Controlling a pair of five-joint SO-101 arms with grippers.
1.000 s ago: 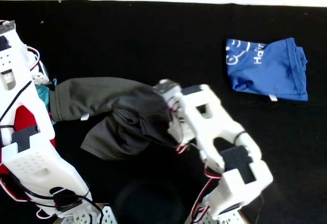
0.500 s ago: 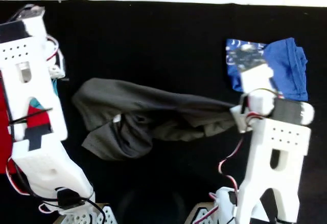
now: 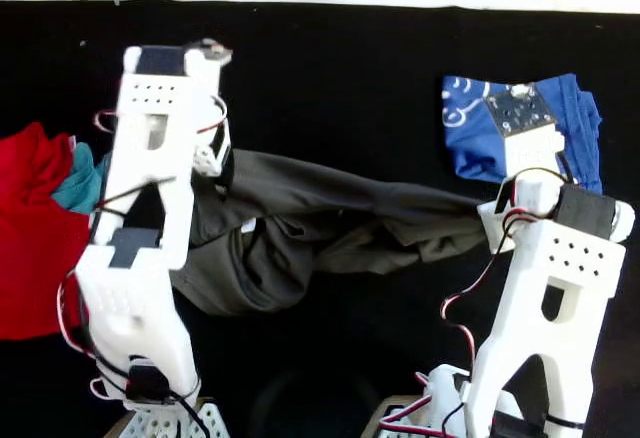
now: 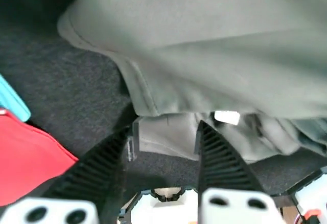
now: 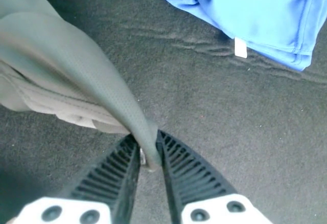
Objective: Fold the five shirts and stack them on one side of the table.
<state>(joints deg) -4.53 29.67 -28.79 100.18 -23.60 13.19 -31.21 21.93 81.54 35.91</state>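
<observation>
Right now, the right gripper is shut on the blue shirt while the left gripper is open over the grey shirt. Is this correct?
Not quite. The right gripper is shut on the grey shirt, not the blue shirt, which lies apart on the table; the right wrist view shows this. The left gripper is indeed open over the grey shirt.

A dark grey shirt (image 3: pixel 300 223) stretches in a long band across the middle of the black counter (image 3: pixel 340 58), between the two arms. The right arm (image 3: pixel 545 278) meets its right end and seems to hold it there. The left arm (image 3: pixel 150 188) stands over its left end. A folded blue shirt (image 3: pixel 575 138) lies at the far right, partly behind the right arm. A red shirt (image 3: pixel 35 238) and a teal shirt (image 3: pixel 80 186) bunch together at the left edge.
</observation>
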